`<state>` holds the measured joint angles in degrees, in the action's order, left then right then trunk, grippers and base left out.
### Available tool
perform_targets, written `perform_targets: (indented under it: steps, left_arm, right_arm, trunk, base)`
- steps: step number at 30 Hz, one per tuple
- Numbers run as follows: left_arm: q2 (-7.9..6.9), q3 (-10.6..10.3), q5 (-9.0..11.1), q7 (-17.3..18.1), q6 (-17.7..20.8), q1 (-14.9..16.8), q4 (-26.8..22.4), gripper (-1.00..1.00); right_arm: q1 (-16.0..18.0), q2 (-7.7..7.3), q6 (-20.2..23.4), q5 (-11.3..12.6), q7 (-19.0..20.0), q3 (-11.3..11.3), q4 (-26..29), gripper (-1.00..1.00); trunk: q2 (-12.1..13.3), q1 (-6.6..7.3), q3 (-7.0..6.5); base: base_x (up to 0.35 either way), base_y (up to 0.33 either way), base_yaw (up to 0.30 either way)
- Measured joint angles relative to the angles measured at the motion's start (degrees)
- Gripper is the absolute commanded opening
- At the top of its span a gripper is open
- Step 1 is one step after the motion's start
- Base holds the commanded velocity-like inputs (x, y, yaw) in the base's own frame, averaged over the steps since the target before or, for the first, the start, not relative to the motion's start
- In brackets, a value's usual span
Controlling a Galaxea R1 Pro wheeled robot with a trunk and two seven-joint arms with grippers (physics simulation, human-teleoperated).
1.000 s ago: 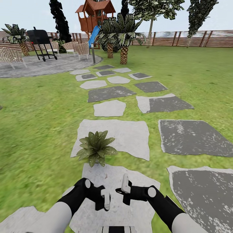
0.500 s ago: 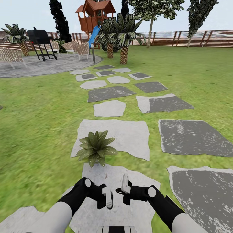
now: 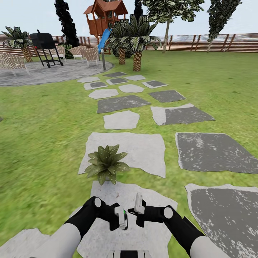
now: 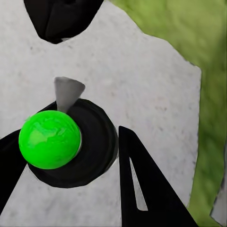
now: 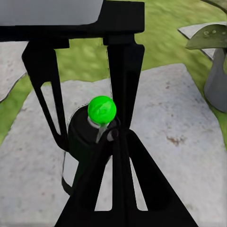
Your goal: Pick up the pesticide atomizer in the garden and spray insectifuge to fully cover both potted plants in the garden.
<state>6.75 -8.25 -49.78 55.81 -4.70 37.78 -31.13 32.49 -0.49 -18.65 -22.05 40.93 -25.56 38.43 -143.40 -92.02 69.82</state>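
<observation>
Left wrist view: left jaws [image 4: 71,189] straddle the green-capped atomizer [image 4: 49,139]; right jaws' [image 3: 138,209] state unclear.

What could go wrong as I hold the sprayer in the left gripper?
1. The sprayer is gripped between the fingers of the left gripper. Closing could tip it over on the stone.
2. The right gripper hangs very near the left one. They might collide during the lift.

I saw the atomizer [image 4: 71,142], a dark round bottle with a bright green knob, held in my left gripper above a pale stepping stone [image 3: 143,200], while one potted plant [image 3: 106,163], a low green rosette, sat just ahead on the garden lawn [image 3: 46,143].
</observation>
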Motion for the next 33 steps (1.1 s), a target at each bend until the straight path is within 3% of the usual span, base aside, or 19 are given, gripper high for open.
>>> perform_targets:
  steps: [4,26,33]
  left_arm:
    - [0.0,-0.1,2.0,0.0,-0.1,0.0,0.0,-1.0]
    - [0.25,-0.1,2.5,0.0,-0.8,0.0,0.0,-1.0]
    - [0.17,-0.2,4.3,0.0,-1.2,0.0,0.2,-1.0]
  right_arm:
    - [0.0,0.0,0.0,0.0,0.0,0.0,0.0,-1.0]
    - [0.0,0.0,0.0,0.0,0.0,0.0,0.0,-1.0]
    - [0.0,0.0,0.0,0.0,0.0,0.0,0.0,-1.0]
  trunk:
    - [0.0,0.0,0.0]
    - [0.0,0.0,0.0]
    - [0.0,0.0,0.0]
  base:
    - [0.0,0.0,0.0]
    - [0.0,0.0,0.0]
    - [0.0,0.0,0.0]
